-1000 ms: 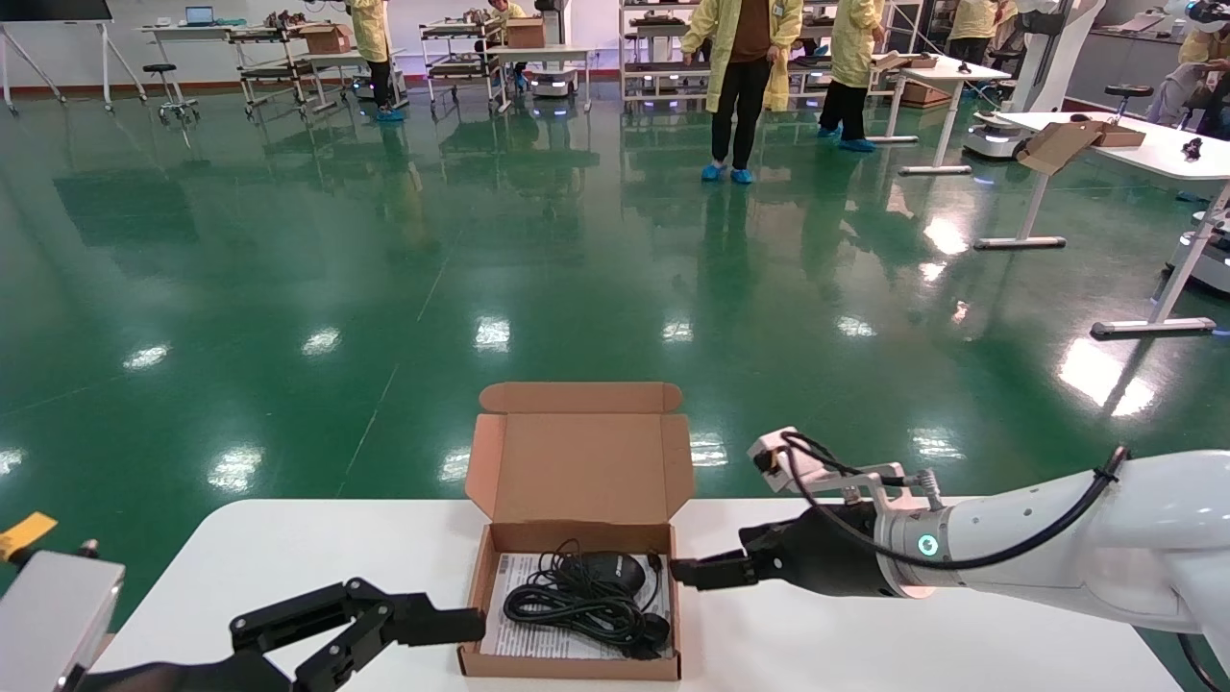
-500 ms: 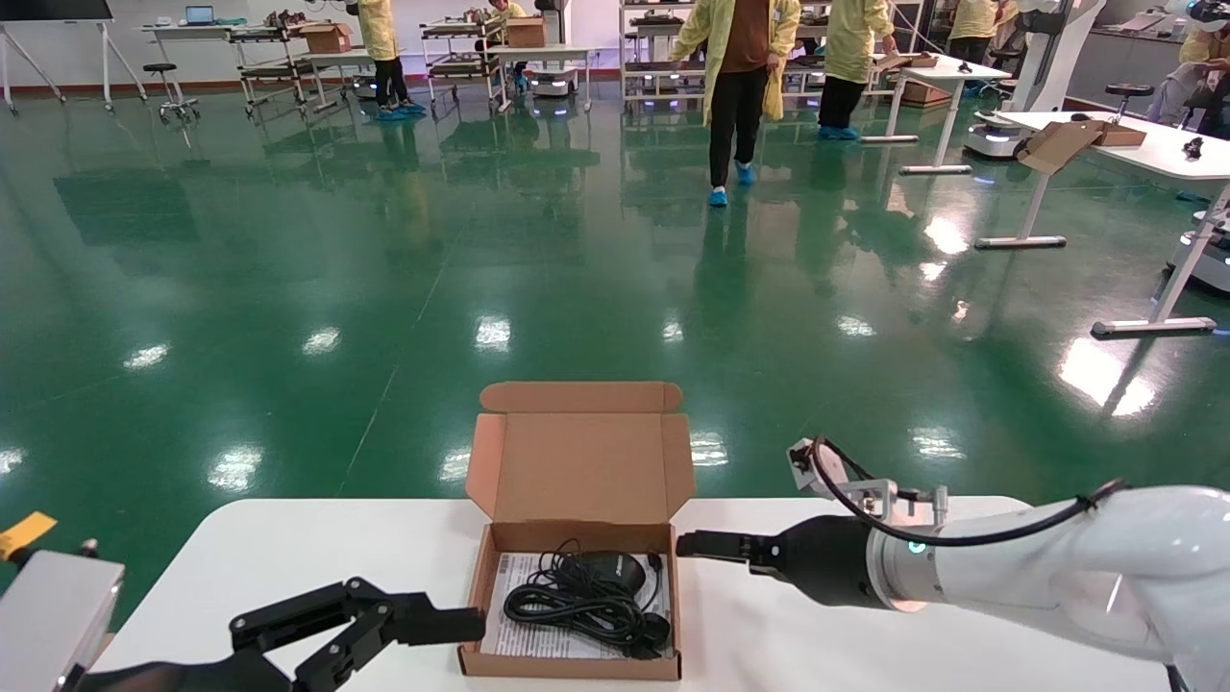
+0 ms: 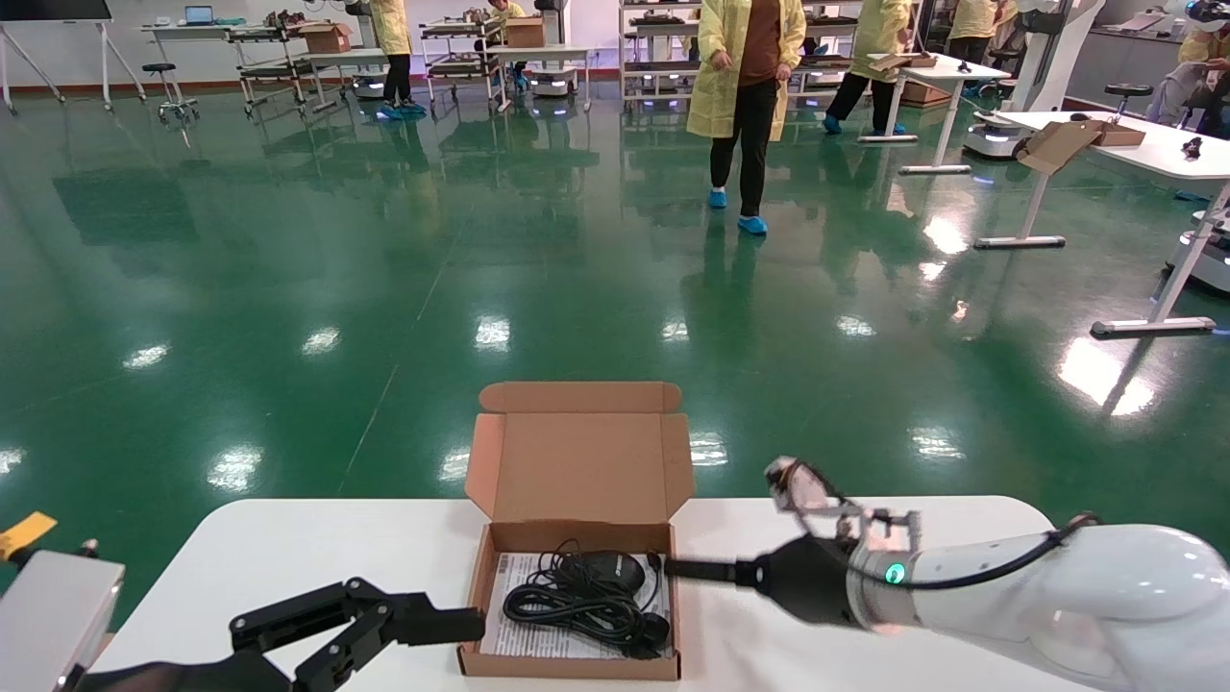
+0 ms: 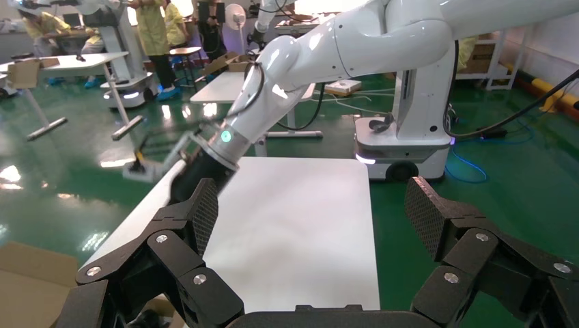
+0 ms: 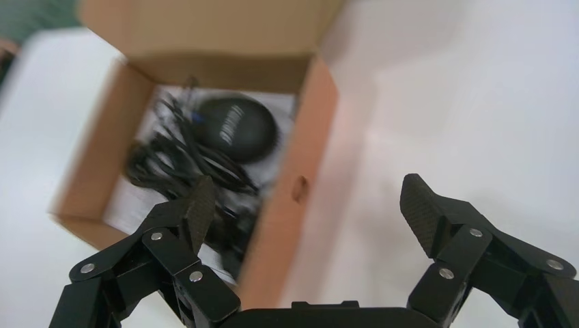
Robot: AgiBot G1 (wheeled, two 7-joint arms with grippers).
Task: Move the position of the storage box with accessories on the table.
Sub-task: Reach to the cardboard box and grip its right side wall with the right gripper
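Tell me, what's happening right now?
Both tools open: left tool high above the table, right tool straddling the box's right wall. Mouse and paper inside. Nothing blocking.

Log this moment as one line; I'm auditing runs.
brown cardboard storage box: open, on white table | left gripper: open, high above table | right gripper: open, straddling right wall

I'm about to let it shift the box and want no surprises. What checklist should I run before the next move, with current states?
1. Storage box lid open, mouse and cable inside: ok.
2. Right gripper open, straddling the box's right wall: ok.
3. Left gripper open high above the table: ok.
4. Either gripper touching cardboard: cannot tell.
5. Bare table to the right for sliding: ok.
6. Paper sheet flat under the cable: ok.
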